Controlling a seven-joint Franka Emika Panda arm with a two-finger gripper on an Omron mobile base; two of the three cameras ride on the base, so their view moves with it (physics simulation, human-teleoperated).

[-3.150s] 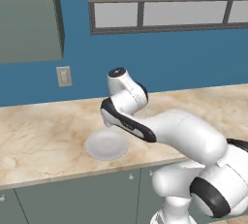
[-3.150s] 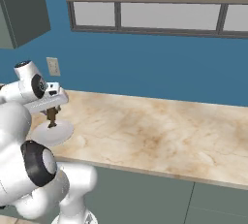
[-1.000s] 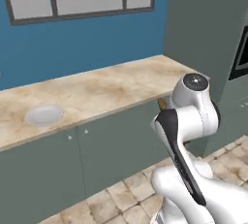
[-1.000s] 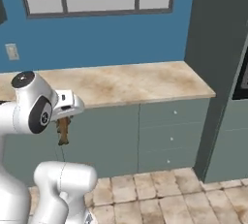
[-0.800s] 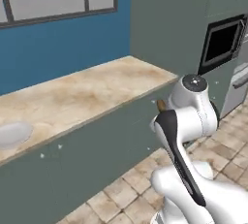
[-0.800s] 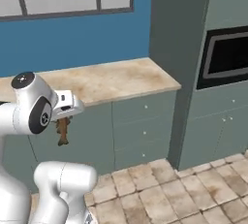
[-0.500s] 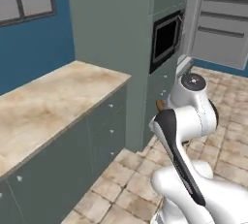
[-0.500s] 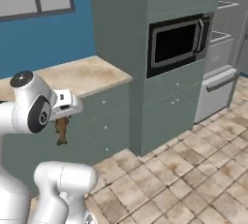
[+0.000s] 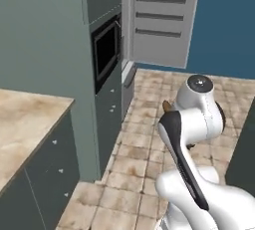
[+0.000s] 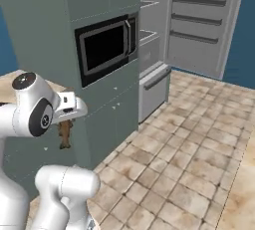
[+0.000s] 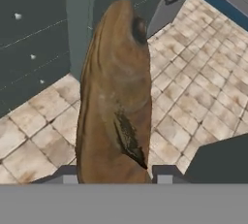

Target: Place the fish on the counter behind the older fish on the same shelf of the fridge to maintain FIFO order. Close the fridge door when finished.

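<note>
A black built-in microwave (image 10: 105, 47) is set in a tall grey-green cabinet column (image 10: 94, 5), seen ahead of the hand. Grey-green drawer fronts (image 11: 34, 48) with small knobs lie below it. Beige-brown floor tiles (image 11: 193, 102) are spread below the hand.

Even flat rendered light, soft low-resolution blur.

Fish (image 11: 116, 102) runs off the bottom of the hand view, tail end lost behind the claw fingertips (image 11: 65, 174), so the pinch itself can't be made out. In the right base view the fish (image 10: 64, 133) is tiny, top tucked under the wrist. Fridge (image 10: 149, 40) interior mostly hidden by the cabinet; surface (image 9: 22, 129) cut off at left.
</note>
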